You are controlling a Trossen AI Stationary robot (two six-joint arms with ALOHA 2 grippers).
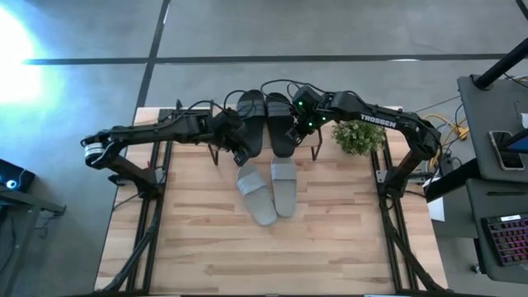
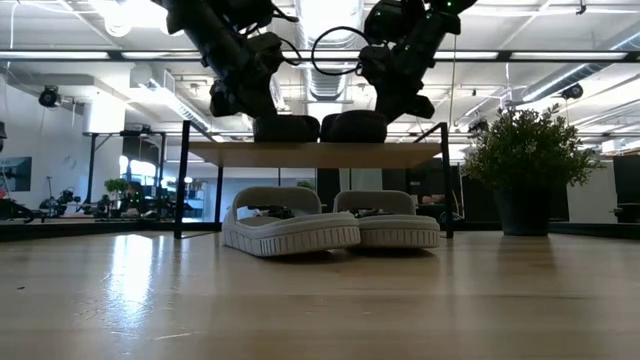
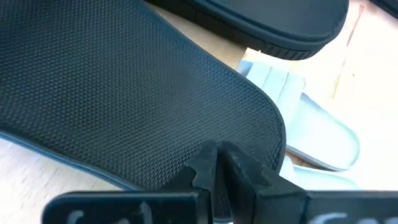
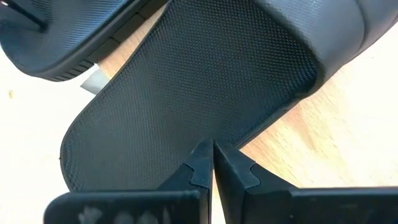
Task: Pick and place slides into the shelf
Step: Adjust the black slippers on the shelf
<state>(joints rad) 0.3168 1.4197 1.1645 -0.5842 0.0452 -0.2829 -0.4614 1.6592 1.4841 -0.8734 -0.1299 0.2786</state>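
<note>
Two black slides (image 1: 252, 115) (image 1: 280, 124) lie side by side, soles down, on the shelf's top board (image 2: 315, 153); the low view shows them as well (image 2: 285, 127) (image 2: 355, 126). Two light grey slides (image 1: 257, 196) (image 1: 285, 186) rest on the tabletop, their strap ends toward the shelf (image 2: 290, 228) (image 2: 392, 222). My left gripper (image 3: 217, 163) is shut over the heel part of the left black slide's footbed (image 3: 137, 93). My right gripper (image 4: 208, 158) is shut at the side edge of the right black slide's footbed (image 4: 205, 81). My left gripper's shut fingertips (image 3: 202, 168) stand at the left black slide's footbed near the heel (image 3: 214, 134), slanting down from the table's left; I cannot tell whether they touch it. My right gripper's shut fingertips (image 4: 227, 165) stand at the right black slide's side rim (image 4: 249, 134); I cannot tell whether they touch it.
A potted green plant (image 1: 359, 136) stands on the table just right of the shelf, close under my right arm; it also shows in the low view (image 2: 520, 165). The shelf's thin black legs (image 2: 180, 195) (image 2: 445, 190) flank the grey slides. Bare tabletop (image 1: 264, 256) lies toward the near edge.
</note>
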